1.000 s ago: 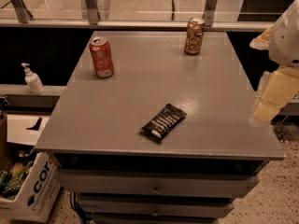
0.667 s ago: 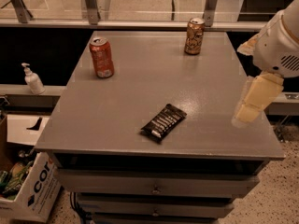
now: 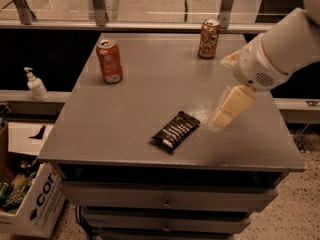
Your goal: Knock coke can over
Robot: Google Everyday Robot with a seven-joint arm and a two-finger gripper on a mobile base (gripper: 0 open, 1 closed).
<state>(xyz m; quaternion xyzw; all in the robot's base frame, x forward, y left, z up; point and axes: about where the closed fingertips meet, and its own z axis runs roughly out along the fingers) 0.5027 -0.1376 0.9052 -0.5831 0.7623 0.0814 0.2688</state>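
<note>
The red-orange coke can (image 3: pixel 109 61), silver-topped, stands upright at the back left of the worktop (image 3: pixel 125 119). The pincer (image 3: pixel 223 115), spread fully open, has swung inward from the right edge, well apart.

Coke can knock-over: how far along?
Done: nothing, the coke can stands upright at the far left of the table. In hand: the gripper hovers over the right side, near the black snack bar, apart from the can. Left: reach the can and tip it.

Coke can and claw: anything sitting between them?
Only bare tabletop between coke can and claw, in the camera view; the black snack wrapper lies beside the claw.
</note>
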